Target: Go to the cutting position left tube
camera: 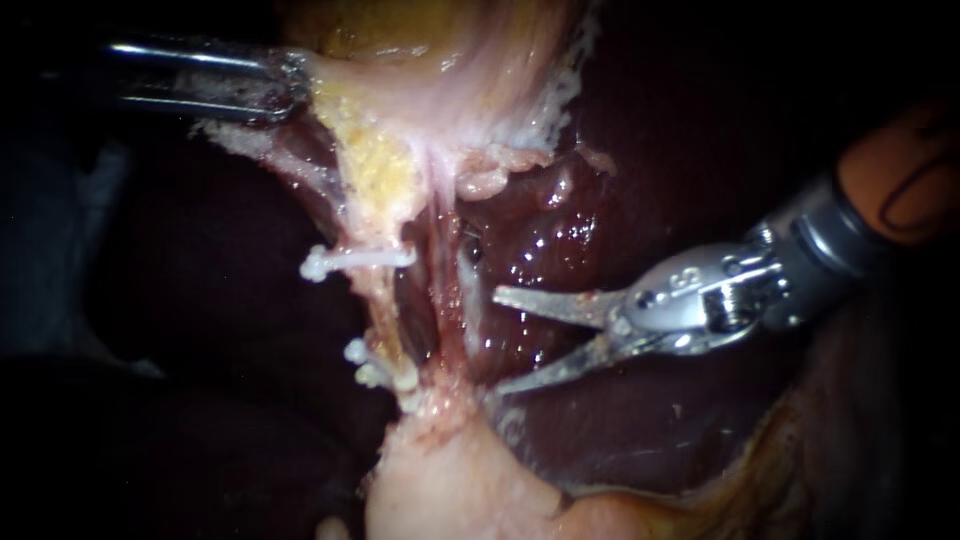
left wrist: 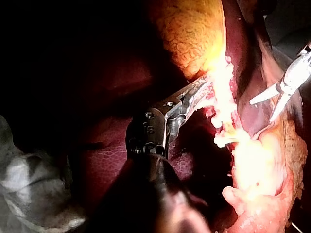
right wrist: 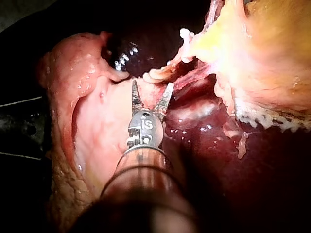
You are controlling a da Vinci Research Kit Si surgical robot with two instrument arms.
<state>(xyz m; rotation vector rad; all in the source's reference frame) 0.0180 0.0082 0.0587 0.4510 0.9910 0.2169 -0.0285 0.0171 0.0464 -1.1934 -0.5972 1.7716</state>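
Right instrument (camera: pixel 500 342) reaches in near level, its claw spread wide and empty, just to the right of the clipped left tube (camera: pixel 376 300), while the left instrument (camera: pixel 293 85), up above that tube, has its claw clamped on the gallbladder (camera: pixel 440 60).

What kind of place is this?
Probably a surgery setup, seen close up: the left instrument grips pale tissue, the right instrument holds open jaws near a white clip, over shiny liver.
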